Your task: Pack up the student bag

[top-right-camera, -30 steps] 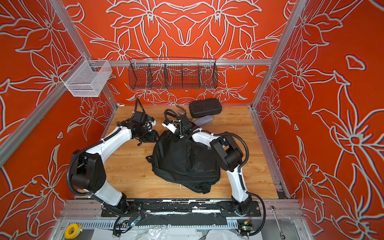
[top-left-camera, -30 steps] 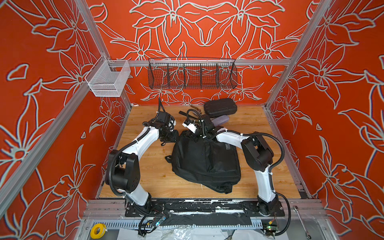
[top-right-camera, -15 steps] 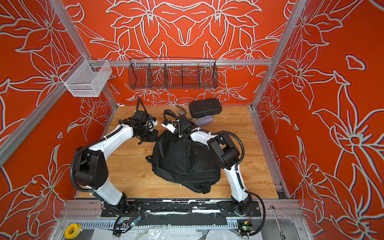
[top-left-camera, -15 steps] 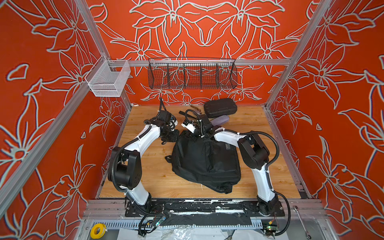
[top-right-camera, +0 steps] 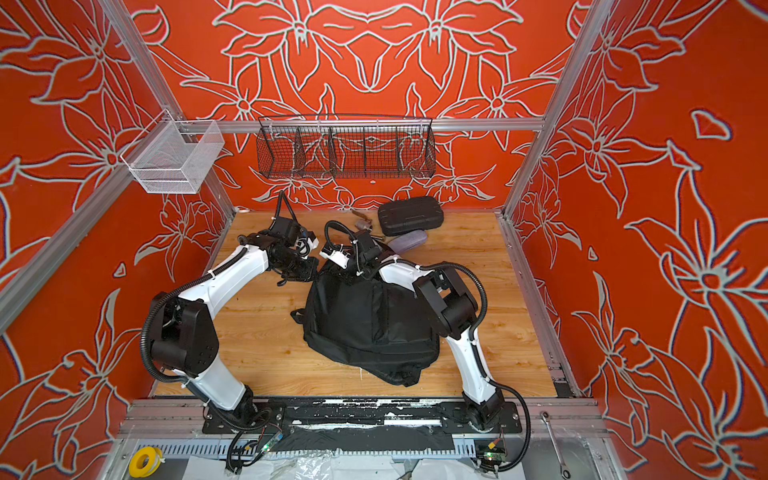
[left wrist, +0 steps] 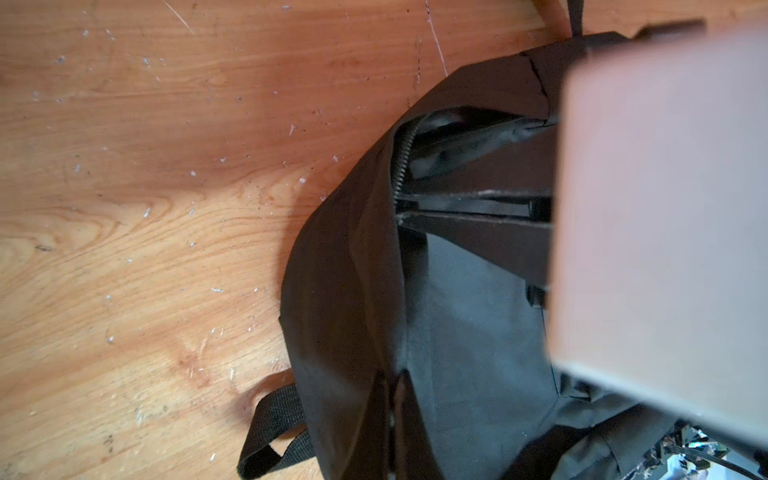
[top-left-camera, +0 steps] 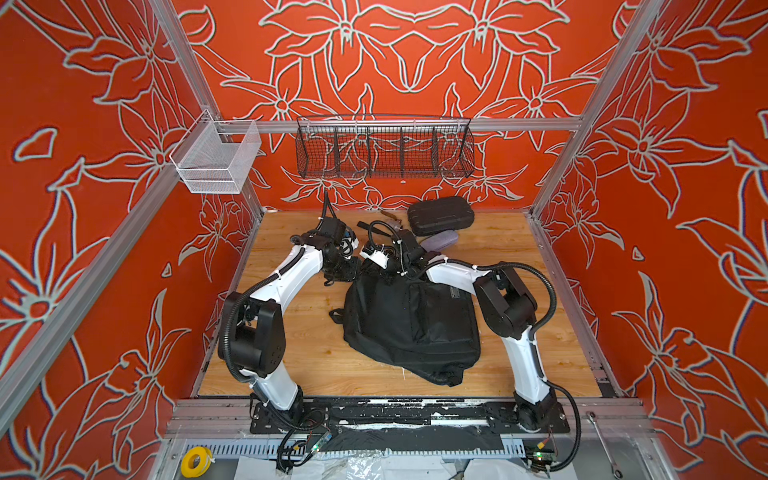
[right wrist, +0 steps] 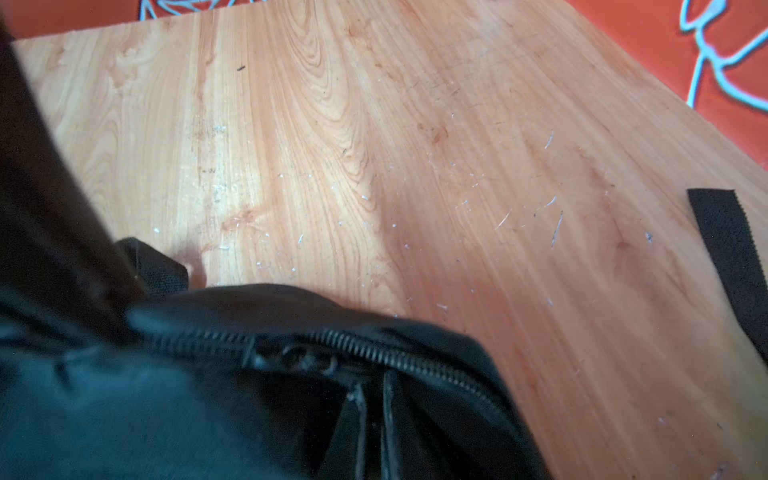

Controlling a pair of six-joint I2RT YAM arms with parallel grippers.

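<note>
Seeing the student bag (top-left-camera: 411, 324) lying flat on the wooden table (top-left-camera: 316, 357), middle to right, with the front pocket facing up. Long axis running far to near and drifting right at the near end, with the top end pointing toward the far wall. Noting its zipper (left wrist: 401, 166) gaping partly open near the top left corner, and a strap loop (left wrist: 270, 432) trailing onto the wood on the left.

Watching both white arms reaching in from the near rail, elbows bent, wrists meeting over the bag's far end. Finding the left gripper (left wrist: 392, 378) resting on the bag's fabric below that opening, jaws closed tight; not managing to tell whether any cloth is pinched. Finding the right gripper (right wrist: 371, 388) just beside the zipper pull (right wrist: 299, 357), jaws likewise pressed together.

Taking in orange floral walls, a black wire basket (top-left-camera: 384, 149) hanging on the far wall and a white mesh basket (top-left-camera: 216, 162) on the left. Also a black ribbed case (top-left-camera: 440, 215) and a grey pouch (top-left-camera: 440, 241) lying beyond the bag.
</note>
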